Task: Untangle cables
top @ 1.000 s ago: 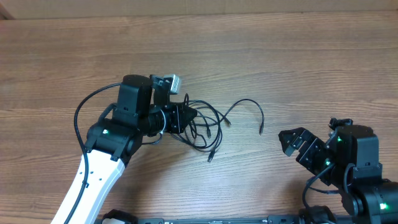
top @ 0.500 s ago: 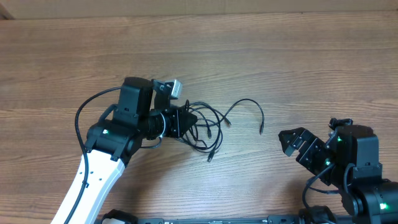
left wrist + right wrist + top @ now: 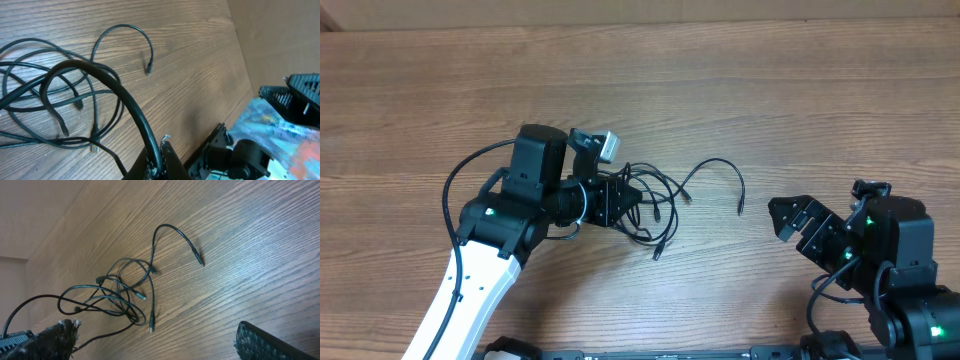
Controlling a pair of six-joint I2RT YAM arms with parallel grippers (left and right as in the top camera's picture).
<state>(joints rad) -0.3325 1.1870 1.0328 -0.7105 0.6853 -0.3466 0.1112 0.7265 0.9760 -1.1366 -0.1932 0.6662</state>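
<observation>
The cables (image 3: 650, 205) were seen bunched at the centre of the frame on the wooden surface (image 3: 770, 90); the left tool (image 3: 620, 200) was set at the bunch's left edge, seemingly closed on one strand; a loose strand (image 3: 720, 167) was arched rightward, toward the right tool (image 3: 798, 222), which was held wide apart, empty, and judged nearer to that end.

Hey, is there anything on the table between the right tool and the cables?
Nothing visible. Only bare table lies between the open right tool and the nearest plug end of the cables. The left tool sits on the tangle's far side.
</observation>
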